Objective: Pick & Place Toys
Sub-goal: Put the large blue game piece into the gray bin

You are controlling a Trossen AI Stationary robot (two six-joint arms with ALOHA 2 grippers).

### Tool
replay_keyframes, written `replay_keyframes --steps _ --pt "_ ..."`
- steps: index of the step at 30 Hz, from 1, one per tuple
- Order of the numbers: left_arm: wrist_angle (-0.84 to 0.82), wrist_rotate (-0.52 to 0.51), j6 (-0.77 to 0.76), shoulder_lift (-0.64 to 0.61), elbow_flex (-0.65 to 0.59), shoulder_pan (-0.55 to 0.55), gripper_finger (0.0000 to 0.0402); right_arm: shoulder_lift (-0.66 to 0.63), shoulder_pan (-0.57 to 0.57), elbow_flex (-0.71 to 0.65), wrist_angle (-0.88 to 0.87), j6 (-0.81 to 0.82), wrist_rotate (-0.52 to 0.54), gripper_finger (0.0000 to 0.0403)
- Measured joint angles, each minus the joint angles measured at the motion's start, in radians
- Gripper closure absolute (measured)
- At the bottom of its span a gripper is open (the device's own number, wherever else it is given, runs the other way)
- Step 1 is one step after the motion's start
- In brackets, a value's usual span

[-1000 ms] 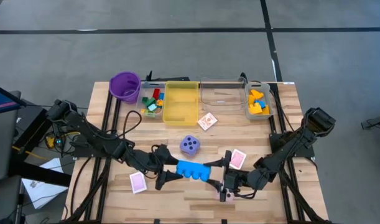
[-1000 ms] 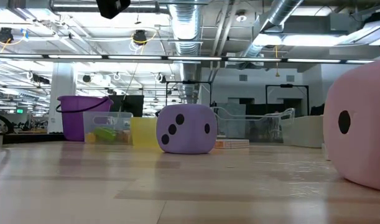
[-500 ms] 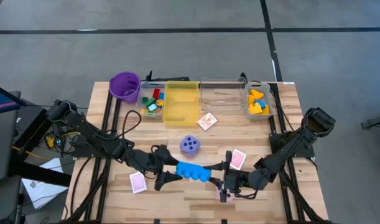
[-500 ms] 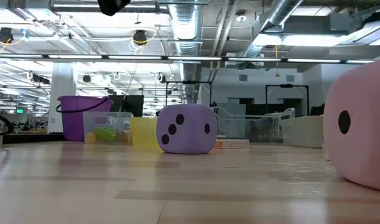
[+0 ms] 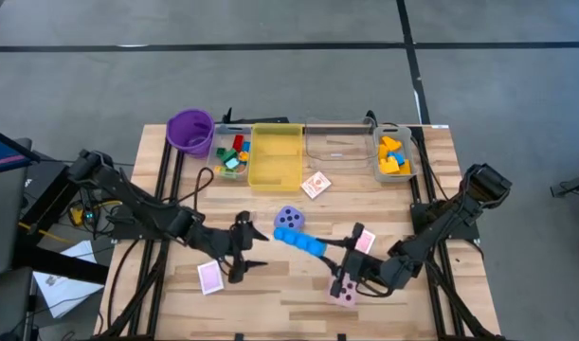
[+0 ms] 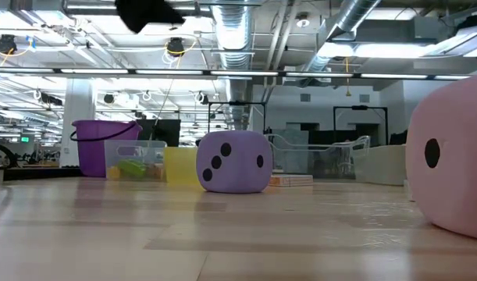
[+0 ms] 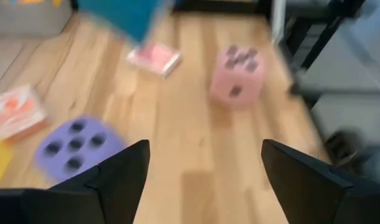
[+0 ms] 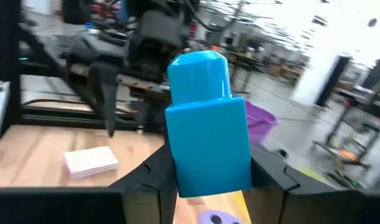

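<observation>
A long blue brick [image 5: 299, 241] hangs above the table's middle, slanting from beside the purple die [image 5: 289, 220] toward my right gripper [image 5: 333, 257], which is shut on it. In the right wrist view the brick [image 8: 207, 112] stands out ahead of the fingers. My left gripper [image 5: 257, 249] stands open just left of the brick's free end with nothing between its fingers [image 7: 124, 174]. The pink die [image 5: 344, 292] rests on the table below my right gripper. Pink-backed cards [image 5: 316, 184] lie flat at the near left [image 5: 208, 278] and by the right gripper [image 5: 363, 242], and a white one with an orange-red design by the yellow bin. My right gripper pinches the blue brick's right end [image 8: 208, 171] between its two fingers [image 8: 153, 177], one on each side face. The fingers come level from the table's right and lie along the brick. The brick is lifted clear, its free end reaching toward the purple die.
Along the far edge stand a purple cup [image 5: 189, 131], a small bin of mixed bricks [image 5: 232, 154], a yellow bin [image 5: 276, 156], a clear bin [image 5: 338, 144] and a bin of yellow bricks [image 5: 393, 154]. In the low view the purple die [image 6: 234, 161] and the pink die [image 6: 453, 156] sit on the wood.
The blue brick lay level between both grippers; now only my right gripper has it. The brick has turned, its left end swinging toward the far edge and the purple die. My left gripper has rolled and drawn slightly back toward the table's left, clear of the brick.
</observation>
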Motion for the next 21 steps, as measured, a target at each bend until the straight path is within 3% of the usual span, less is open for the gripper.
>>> replay_keyframes --steps 3,8,14,21 --pt "-0.118 -0.002 0.000 -0.017 0.000 0.001 0.0101 0.000 0.003 0.000 -0.001 0.032 0.128 0.0264" --pt "-0.197 -0.052 0.001 -0.018 -0.001 0.000 0.0101 0.000 0.020 0.000 -0.004 0.046 0.444 0.0270" --pt "-0.197 -0.202 0.006 -0.006 -0.001 0.003 0.0101 -0.045 -0.031 -0.008 0.007 0.048 0.455 0.0269" --pt "-0.166 -0.272 0.005 -0.006 -0.020 0.019 0.0101 -0.181 -0.158 -0.010 -0.006 -0.098 0.455 0.0269"
